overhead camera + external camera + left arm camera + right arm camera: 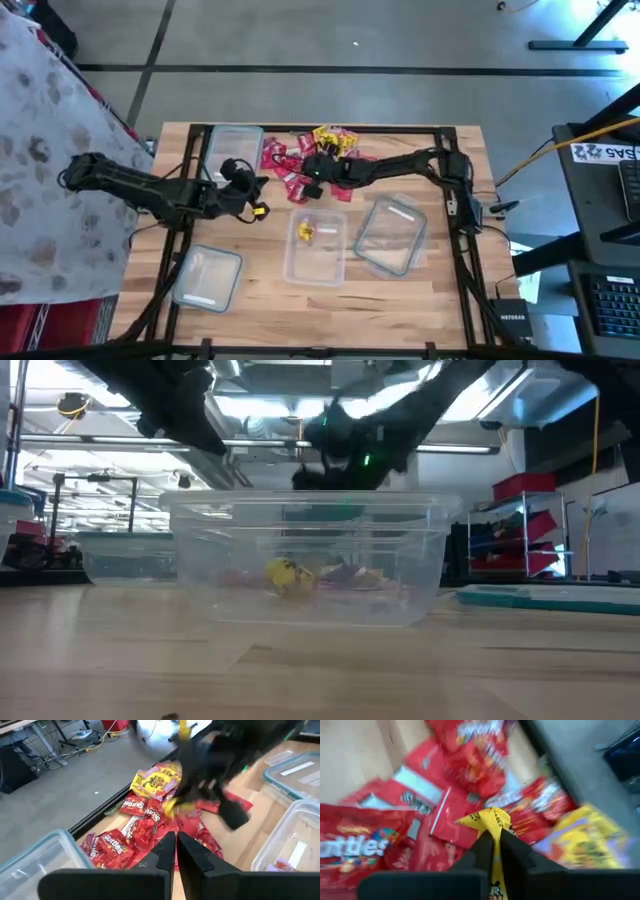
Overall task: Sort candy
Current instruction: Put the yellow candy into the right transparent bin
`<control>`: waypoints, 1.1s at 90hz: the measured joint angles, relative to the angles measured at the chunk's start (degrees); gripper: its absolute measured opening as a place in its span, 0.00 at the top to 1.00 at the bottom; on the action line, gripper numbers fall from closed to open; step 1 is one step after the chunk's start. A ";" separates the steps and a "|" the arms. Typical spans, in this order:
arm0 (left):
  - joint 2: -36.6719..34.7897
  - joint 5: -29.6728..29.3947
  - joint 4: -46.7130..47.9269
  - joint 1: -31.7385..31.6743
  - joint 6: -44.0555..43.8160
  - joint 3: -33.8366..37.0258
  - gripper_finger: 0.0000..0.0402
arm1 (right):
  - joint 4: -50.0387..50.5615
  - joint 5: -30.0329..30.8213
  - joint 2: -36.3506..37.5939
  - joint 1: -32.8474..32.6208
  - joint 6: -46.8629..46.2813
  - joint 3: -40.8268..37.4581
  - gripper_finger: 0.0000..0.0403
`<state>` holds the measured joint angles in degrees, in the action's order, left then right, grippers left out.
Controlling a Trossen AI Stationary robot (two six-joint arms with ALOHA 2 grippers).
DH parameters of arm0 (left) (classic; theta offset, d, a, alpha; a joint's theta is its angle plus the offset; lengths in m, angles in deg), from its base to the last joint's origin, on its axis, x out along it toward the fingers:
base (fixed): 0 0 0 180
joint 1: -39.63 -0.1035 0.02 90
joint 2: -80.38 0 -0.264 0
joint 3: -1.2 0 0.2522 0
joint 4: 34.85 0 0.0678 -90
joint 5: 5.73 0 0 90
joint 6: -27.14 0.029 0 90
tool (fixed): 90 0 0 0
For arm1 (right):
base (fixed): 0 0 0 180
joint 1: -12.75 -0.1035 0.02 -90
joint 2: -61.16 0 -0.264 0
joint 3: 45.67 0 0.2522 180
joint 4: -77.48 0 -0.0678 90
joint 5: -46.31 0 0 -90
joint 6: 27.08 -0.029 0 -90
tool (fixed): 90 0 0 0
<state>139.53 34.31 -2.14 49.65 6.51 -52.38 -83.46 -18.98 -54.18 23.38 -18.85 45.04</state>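
Many candy (300, 165) packets lay heaped at worktop (260, 300) far edge. Right pincer (494, 837) pinched yellow packet (487, 820) by crinkly end: light, soft, slippery. Left pincer (175, 847) closed, empty, near heap.

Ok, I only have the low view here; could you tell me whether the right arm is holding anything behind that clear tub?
Observer: Yes, the right gripper has its jaws shut on a yellow candy, over the candy pile.
Operator: And the left one, please?
Observer: The left gripper hangs at the pile's edge, jaws shut on nothing.
Operator: Is any tub nearer the pile?
Observer: Yes, the far-left tub sits right beside it.
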 joint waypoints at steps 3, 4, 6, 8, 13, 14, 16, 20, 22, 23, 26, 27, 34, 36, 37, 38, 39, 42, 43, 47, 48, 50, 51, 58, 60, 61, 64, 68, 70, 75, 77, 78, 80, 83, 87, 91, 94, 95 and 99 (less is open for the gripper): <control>-0.02 0.01 -0.03 0.00 -0.02 0.01 1.00 | 1.71 -0.99 1.55 -0.74 0.74 0.03 0.99; -0.02 0.01 0.02 0.00 -0.02 0.01 1.00 | 2.43 -1.46 2.02 -1.00 1.06 0.05 0.99; -0.02 -0.01 0.18 0.00 0.04 0.01 1.00 | 3.97 -2.59 2.86 -1.56 1.66 0.05 0.99; -0.02 0.01 0.23 0.00 0.10 0.01 1.00 | 5.56 -3.81 3.67 -2.20 2.45 0.05 1.00; 0.00 0.01 0.19 0.00 0.16 0.01 1.00 | 10.36 -6.62 5.78 -4.18 3.63 0.02 1.00; 0.01 0.01 0.24 0.00 0.16 0.01 1.00 | 11.24 -7.02 6.19 -4.64 3.76 -0.01 1.00; -0.01 0.00 0.28 0.00 0.16 0.01 1.00 | 12.87 -7.66 6.93 -5.61 3.83 -0.04 1.00; -0.01 0.01 0.08 0.00 0.16 -0.01 1.00 | 15.31 -8.43 8.64 -7.70 3.51 -0.06 1.00; 0.01 0.01 0.13 0.00 0.17 0.01 1.00 | 16.32 -8.81 9.51 -8.85 2.94 -0.05 1.00; 0.00 0.01 0.17 0.00 0.18 0.01 1.00 | 16.78 -9.10 9.95 -9.40 2.64 -0.04 1.00; -0.02 0.00 0.20 0.00 0.20 0.01 1.00 | 17.63 -9.95 10.98 -11.12 1.72 -0.04 1.00; -0.02 0.01 0.13 0.00 0.20 0.00 1.00 | 17.79 -10.31 11.28 -11.72 1.27 -0.03 1.00; -0.02 0.01 -0.03 0.00 0.28 0.01 1.00 | 18.42 -14.62 12.45 -15.58 -1.23 0.05 1.00; -0.02 0.01 -0.16 0.00 0.33 0.01 1.00 | 18.44 -15.97 12.47 -16.68 -2.20 0.05 1.00; -0.02 0.01 -0.26 0.00 0.37 0.00 1.00 | 18.41 -16.62 12.46 -17.18 -2.62 0.04 1.00; -0.02 0.00 -0.42 0.00 0.44 0.01 1.00 | 18.37 -17.27 12.43 -17.66 -3.09 0.03 1.00; -0.02 0.01 -0.50 0.00 0.50 0.01 1.00 | 18.35 -17.80 12.37 -18.11 -3.63 0.01 1.00; -0.02 0.01 -0.53 0.00 0.55 0.01 1.00 | 18.31 -18.77 12.11 -19.51 -4.85 0.01 1.00; -0.02 0.01 -0.51 0.00 0.55 0.01 1.00 | 18.26 -18.86 11.91 -19.98 -5.21 0.01 1.00; -0.02 0.01 -0.70 0.00 0.52 0.00 1.00 | 17.86 -18.91 10.95 -21.70 -6.39 0.01 1.00; -0.02 0.01 -0.75 0.00 0.50 0.00 1.00 | 17.78 -18.82 10.73 -22.06 -6.47 0.01 1.00; -0.02 0.01 -0.76 0.00 0.49 0.01 1.00 | 17.73 -18.41 10.24 -22.73 -6.51 -0.06 1.00; -0.02 0.01 -0.74 0.00 0.49 0.01 1.00 | 17.70 -18.10 9.96 -23.04 -6.51 -0.16 1.00; -0.02 0.01 -0.83 0.00 0.48 0.01 1.00 | 17.75 -14.76 7.51 -24.69 -6.47 -0.96 1.00; -0.02 0.01 -0.84 0.00 0.42 0.01 1.00 | 17.95 -13.51 6.98 -24.90 -6.47 -1.15 1.00; -0.02 0.01 -0.80 0.00 0.33 0.01 1.00 | 18.11 -12.84 6.69 -25.02 -6.47 -1.24 1.00; -0.02 0.01 -0.75 0.00 0.21 0.00 1.00 | 18.60 -11.01 5.90 -25.07 -6.51 -1.49 1.00; -0.02 0.01 -0.84 0.00 -0.03 -0.01 1.00 | 18.97 -9.32 5.27 -24.95 -6.85 -1.81 1.00; -0.02 0.01 -0.83 0.00 -0.16 0.00 1.00 | 19.16 -8.66 4.98 -24.89 -7.06 -1.96 1.00; -0.02 0.01 -0.84 0.00 -0.39 0.00 1.00 | 19.04 -6.94 4.41 -24.37 -8.09 -2.42 1.00; -0.01 0.01 -0.86 0.00 -0.52 0.01 1.00 | 18.66 -6.62 4.31 -24.27 -8.24 -2.68 1.00; -0.01 0.01 -0.85 0.00 -0.67 0.01 1.00 | 18.57 -6.60 4.29 -24.20 -8.24 -2.78 1.00; -0.02 0.01 -0.82 0.00 -0.94 0.01 1.00 | 18.55 -6.61 4.28 -23.99 -8.24 -2.89 1.00; -0.02 -0.01 -0.98 0.00 -1.04 0.01 1.00 | 18.59 -6.65 4.28 -23.94 -8.10 -2.99 1.00; -0.02 0.01 -1.11 0.00 -1.07 -0.01 1.00 | 18.43 -6.72 4.33 -23.58 -7.90 -3.11 0.98; -0.02 0.03 -0.99 0.00 -1.07 -0.01 1.00 | 18.54 -6.84 4.34 -23.31 -7.73 -3.27 0.96; -0.02 0.01 -1.15 0.00 -1.07 -0.01 1.00 | 18.79 -7.53 4.34 -23.16 -7.80 -3.51 0.93; -0.02 0.01 -1.17 0.00 -1.07 -0.01 1.00 | 18.85 -7.76 4.34 -23.03 -7.78 -3.57 0.92; -0.02 0.01 -1.10 0.00 -1.00 -0.01 1.00 | 19.00 -8.28 4.34 -22.75 -7.78 -3.69 0.87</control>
<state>139.51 34.32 -3.24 49.65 5.51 -52.39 -64.45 -27.26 -49.84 0.64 -26.63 41.35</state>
